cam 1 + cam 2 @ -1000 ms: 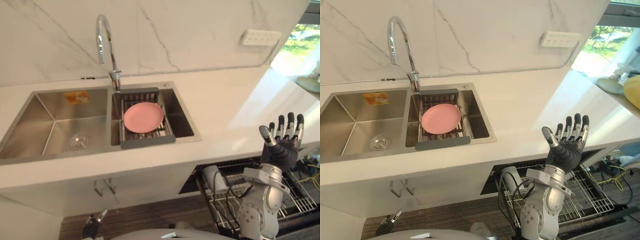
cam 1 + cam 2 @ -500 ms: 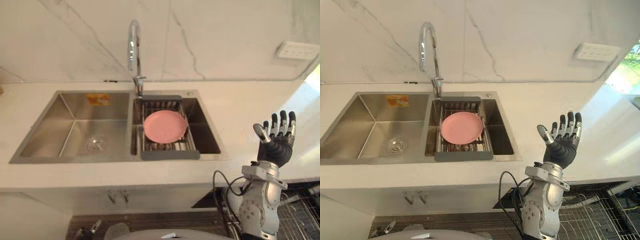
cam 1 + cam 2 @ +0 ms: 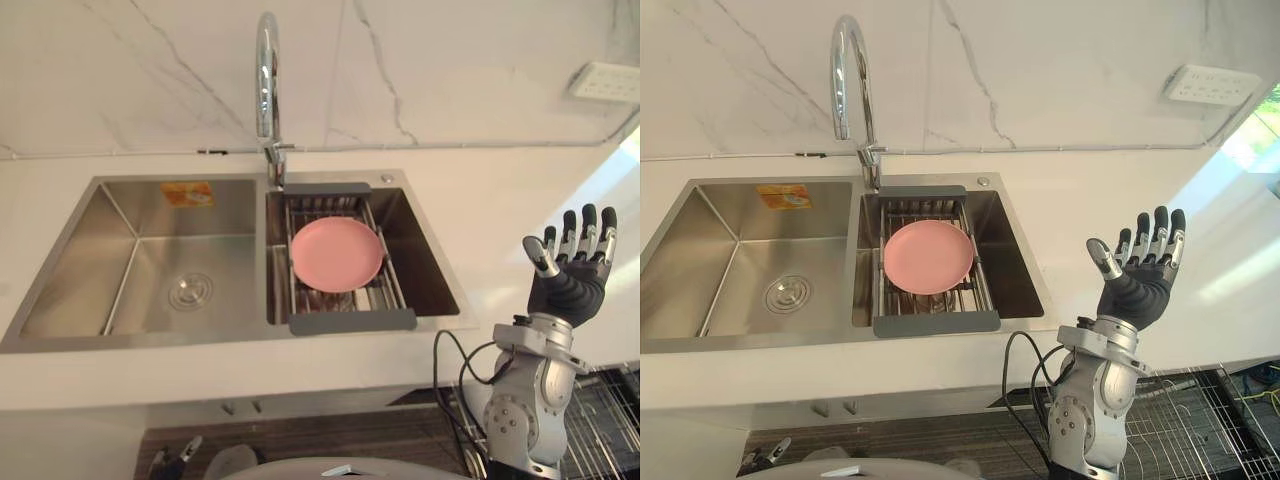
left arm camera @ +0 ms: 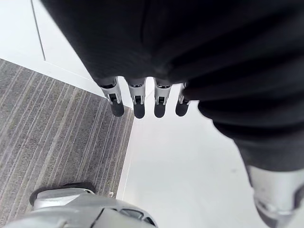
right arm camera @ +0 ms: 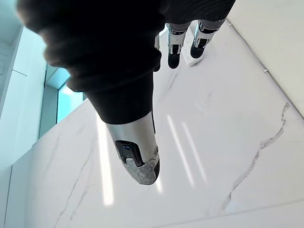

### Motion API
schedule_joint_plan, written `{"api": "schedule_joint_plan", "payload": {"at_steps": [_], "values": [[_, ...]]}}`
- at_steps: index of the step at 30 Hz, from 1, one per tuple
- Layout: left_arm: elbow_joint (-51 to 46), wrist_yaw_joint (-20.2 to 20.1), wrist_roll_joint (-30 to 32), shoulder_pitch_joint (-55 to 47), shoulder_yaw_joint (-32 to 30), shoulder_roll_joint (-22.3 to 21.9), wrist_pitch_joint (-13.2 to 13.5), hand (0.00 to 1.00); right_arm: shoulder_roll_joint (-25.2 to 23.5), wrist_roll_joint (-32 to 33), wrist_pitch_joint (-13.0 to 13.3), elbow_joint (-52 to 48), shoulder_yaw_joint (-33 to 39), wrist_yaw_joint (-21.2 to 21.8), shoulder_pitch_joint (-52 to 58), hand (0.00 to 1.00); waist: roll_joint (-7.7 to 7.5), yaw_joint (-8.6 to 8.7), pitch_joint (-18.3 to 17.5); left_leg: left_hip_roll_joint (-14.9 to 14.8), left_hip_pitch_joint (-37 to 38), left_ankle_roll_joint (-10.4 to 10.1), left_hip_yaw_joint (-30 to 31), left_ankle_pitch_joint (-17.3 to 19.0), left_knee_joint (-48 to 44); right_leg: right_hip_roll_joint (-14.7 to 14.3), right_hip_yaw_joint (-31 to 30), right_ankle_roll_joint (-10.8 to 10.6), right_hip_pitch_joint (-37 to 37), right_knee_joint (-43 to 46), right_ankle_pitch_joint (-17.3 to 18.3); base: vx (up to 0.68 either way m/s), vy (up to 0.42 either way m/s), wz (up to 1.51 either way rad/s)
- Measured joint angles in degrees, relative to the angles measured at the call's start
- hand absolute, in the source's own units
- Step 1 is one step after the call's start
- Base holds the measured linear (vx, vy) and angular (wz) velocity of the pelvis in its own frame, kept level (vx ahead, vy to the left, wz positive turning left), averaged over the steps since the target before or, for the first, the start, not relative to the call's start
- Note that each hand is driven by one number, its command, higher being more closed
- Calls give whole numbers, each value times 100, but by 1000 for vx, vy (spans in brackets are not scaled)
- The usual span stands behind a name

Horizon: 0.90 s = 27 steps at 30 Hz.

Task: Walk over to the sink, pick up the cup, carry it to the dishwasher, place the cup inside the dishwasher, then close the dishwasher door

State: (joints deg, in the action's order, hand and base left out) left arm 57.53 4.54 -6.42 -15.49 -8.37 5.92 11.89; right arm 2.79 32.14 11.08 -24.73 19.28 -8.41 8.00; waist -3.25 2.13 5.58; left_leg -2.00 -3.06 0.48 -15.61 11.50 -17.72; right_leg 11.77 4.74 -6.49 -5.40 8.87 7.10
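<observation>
1. Both eye views have swung to centre the sink (image 3: 140, 250). The camera moved, not the objects, and the dishwasher rack (image 3: 1200, 420) now sits at the lower edge.
2. Right robot hand (image 3: 572, 285) stays raised over the counter (image 3: 480, 200), fingers straight and empty. Left robot hand (image 4: 138, 105) hangs low, fingers straight and empty.
3. Pink plate (image 3: 336, 254) lies on the drain rack (image 3: 352, 320). The cup seems to be in the dishwasher rack already, but how far pick-up has got cannot be determined.

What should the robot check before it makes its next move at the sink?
1. Standing at the sink: ok.
2. Free right hand, fingers straight: ok.
3. Free left hand, fingers straight: ok.
4. Spotted the cup: seems to be in the dishwasher rack already; the sink holds a pink plate on a drain rack.
5. Pulled-out dishwasher rack: ok.
</observation>
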Motion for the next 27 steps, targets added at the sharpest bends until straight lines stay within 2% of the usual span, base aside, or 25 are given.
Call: {"api": "schedule_joint_plan", "payload": {"at_steps": [3, 6, 10, 14, 18, 20, 24, 25, 27], "values": [[5, -4, -2, 12, 12, 60, 7, 0, -2, -26, -2, 212, -3, -38, -193, 0, -77, 23, -42, 1, 21, 44, 19, -21, 48, -22, -83, 75, 160, 227, -67, 57, 45, -3], [5, -45, 1, 26, 105, 125, 6, 0, -5, -106, -2, 403, -14, -36, -352, 0, -121, 24, -70, -4, 173, 58, 153, -27, 173, -69, -87, 113, 174, 277, -285, 36, 67, -16], [11, -153, 187, 24, 177, 205, -4, 0, -3, -110, -2, 665, -65, -33, -403, 0, -167, 66, -138, -14, 261, 138, 23, -85, 373, -56, -61, 177, 288, 165, -556, -18, 82, -26], [10, -153, 332, 64, 208, 207, -60, 0, -2, -104, -4, 823, -66, -19, -382, 0, -104, 151, -105, -18, 229, 195, -66, -203, 497, -66, -91, 285, 401, -27, -881, -80, 78, -31], [-13, -145, 327, 162, 227, 217, -129, 0, -9, -97, -8, 791, -52, 44, -245, 0, -50, 187, -97, -74, 226, 170, -48, -353, 727, -95, -140, 347, 577, 115, -1014, -126, 18, -2], [-16, -105, 322, 176, 188, 213, -220, 0, -29, -97, -59, 719, -133, 99, -146, 0, -32, 132, -81, -156, 302, 48, 8, -434, 902, -184, -142, 337, 564, 140, -1032, -103, -65, 10], [-21, -97, 323, 132, 100, 183, -228, 0, -39, -105, -173, 388, -400, 291, -90, 0, -49, 42, -96, -315, 296, -155, 146, -564, 1038, -369, -70, 321, 335, -119, -1020, -61, -134, 12], [-21, -86, 323, 107, 16, 150, -227, 0, -28, -109, -235, 305, -463, 359, -67, 0, -66, -25, -129, -355, 336, -248, 165, -631, 1177, -425, -46, 300, 273, -259, -1006, -33, -132, 8], [-11, 10, 322, 71, -71, 130, -227, 0, 22, -113, -353, 318, -497, 466, -73, 0, -122, -85, -165, -370, 439, -352, 256, -858, 1443, -473, 88, 154, 110, -467, -900, 6, -201, 19]]}}
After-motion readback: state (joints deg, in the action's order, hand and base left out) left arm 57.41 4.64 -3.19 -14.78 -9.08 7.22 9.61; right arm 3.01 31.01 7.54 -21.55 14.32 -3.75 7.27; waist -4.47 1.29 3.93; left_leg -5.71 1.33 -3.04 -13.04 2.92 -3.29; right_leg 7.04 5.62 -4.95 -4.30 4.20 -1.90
